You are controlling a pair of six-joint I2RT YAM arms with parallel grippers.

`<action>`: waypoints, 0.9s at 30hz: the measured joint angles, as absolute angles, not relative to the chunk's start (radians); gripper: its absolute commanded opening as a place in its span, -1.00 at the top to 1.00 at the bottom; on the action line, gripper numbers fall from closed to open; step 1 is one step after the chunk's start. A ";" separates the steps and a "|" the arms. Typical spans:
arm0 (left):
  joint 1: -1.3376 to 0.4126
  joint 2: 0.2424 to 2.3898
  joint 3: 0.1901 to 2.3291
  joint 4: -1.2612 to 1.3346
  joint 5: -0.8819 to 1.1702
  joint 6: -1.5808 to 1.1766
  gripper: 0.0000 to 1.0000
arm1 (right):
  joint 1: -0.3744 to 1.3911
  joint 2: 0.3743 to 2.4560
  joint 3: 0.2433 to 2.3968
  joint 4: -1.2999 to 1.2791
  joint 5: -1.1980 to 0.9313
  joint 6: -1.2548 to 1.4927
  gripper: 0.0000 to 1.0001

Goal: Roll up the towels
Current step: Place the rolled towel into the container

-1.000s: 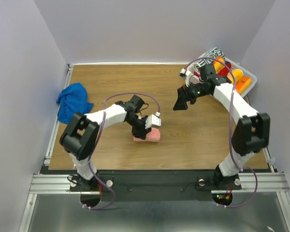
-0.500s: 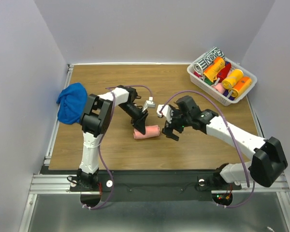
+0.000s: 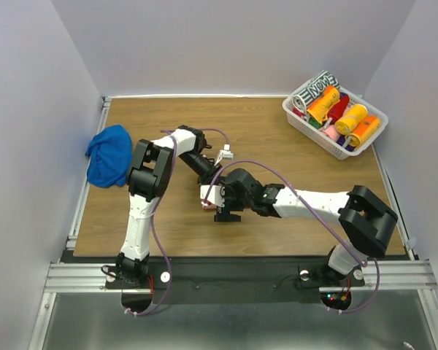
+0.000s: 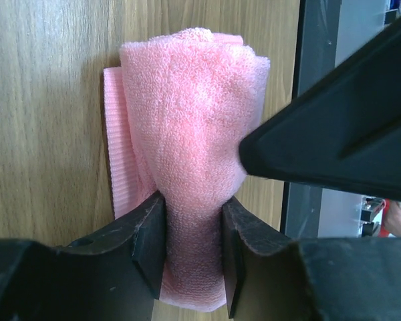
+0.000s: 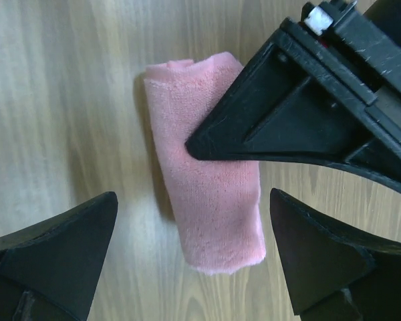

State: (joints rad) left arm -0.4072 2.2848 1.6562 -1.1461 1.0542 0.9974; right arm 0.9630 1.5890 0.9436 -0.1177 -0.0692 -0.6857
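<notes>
The salmon pink towel lies as a tight roll on the wooden table, mid-left. My left gripper is shut on one end of it, both pads pressed into the cloth. My right gripper stands open, its fingers on either side of the roll's other end and clear of it. In the top view both grippers, left and right, crowd over the roll, and only a sliver of pink towel shows. The royal blue towel lies crumpled at the table's left edge, far from both grippers.
A white basket holding several towel rolls, orange, red and black-and-white patterned, sits at the back right corner. The left arm's black finger reaches across the right wrist view, over the roll. Grey walls enclose the table on three sides.
My right arm swung down to the pink roll and now straddles it, open. My left arm stayed at the roll and turned its gripper.
</notes>
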 measured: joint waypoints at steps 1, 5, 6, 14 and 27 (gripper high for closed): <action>-0.406 2.289 1.662 -1.152 1.055 0.999 0.08 | 0.963 1.596 0.936 -0.101 -0.067 -0.692 -1.00; -0.399 2.318 1.695 -1.191 1.062 1.019 0.05 | 0.963 1.628 0.894 -0.042 -0.054 -0.723 -1.00; -0.397 2.325 1.703 -1.201 1.064 1.023 0.05 | 0.962 1.639 0.888 -0.033 -0.051 -0.730 -1.00; -0.382 2.343 1.718 -1.234 1.070 1.044 0.04 | 0.962 1.686 0.884 0.041 -0.045 -0.790 -0.92; -0.355 2.352 1.713 -1.254 1.098 1.082 -0.22 | 0.947 1.748 0.886 0.139 -0.057 -0.829 0.13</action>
